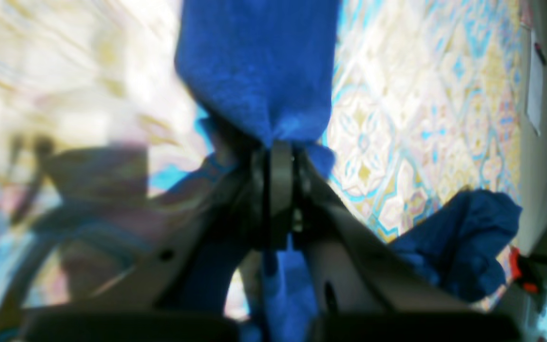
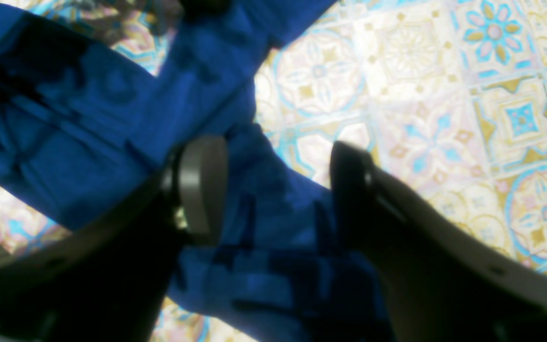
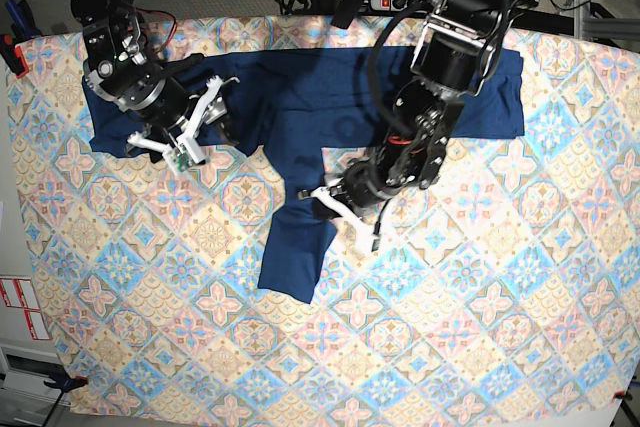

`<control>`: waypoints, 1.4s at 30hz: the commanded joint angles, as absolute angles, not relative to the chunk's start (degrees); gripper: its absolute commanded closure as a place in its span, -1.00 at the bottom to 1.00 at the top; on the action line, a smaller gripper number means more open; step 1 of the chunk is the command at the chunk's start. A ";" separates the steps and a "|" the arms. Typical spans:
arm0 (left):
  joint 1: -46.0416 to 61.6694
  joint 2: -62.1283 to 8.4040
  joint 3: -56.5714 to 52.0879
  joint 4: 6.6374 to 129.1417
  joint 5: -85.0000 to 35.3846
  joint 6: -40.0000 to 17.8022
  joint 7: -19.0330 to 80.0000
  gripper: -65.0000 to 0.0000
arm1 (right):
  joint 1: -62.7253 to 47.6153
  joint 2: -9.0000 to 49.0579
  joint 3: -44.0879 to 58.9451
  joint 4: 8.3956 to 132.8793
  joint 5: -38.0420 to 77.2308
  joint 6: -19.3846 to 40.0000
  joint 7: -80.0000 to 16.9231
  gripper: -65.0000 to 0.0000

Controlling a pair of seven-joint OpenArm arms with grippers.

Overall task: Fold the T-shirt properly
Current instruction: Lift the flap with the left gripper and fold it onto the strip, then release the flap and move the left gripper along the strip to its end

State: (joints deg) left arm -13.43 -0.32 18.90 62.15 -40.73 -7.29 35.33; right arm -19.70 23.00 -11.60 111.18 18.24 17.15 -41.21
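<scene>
The T-shirt (image 3: 300,117) is lying unfolded across the upper middle of the tiled surface (image 3: 450,347), the left pincer (image 3: 335,202) is pinching a bunch of its fabric near centre frame, and the right pincer (image 3: 205,112) is hovering wide over the sleeve at upper left.
</scene>
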 commanded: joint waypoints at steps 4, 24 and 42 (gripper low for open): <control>-10.33 -2.95 17.71 72.48 -41.10 -7.25 34.24 1.00 | -19.56 23.69 -11.21 112.40 18.68 17.19 -40.13 -0.01; 19.12 -9.71 6.99 110.64 -37.23 -3.74 34.24 1.00 | -19.56 23.69 -11.74 112.31 18.68 17.19 -40.13 -0.01; 31.87 -9.45 7.08 115.91 -21.05 1.19 35.03 1.00 | -19.56 23.69 -11.74 112.31 18.68 17.19 -40.31 -0.01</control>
State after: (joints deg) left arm 31.22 -9.23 7.03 115.07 -20.97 1.52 35.88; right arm -19.94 23.07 -11.99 111.24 18.24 17.32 -41.58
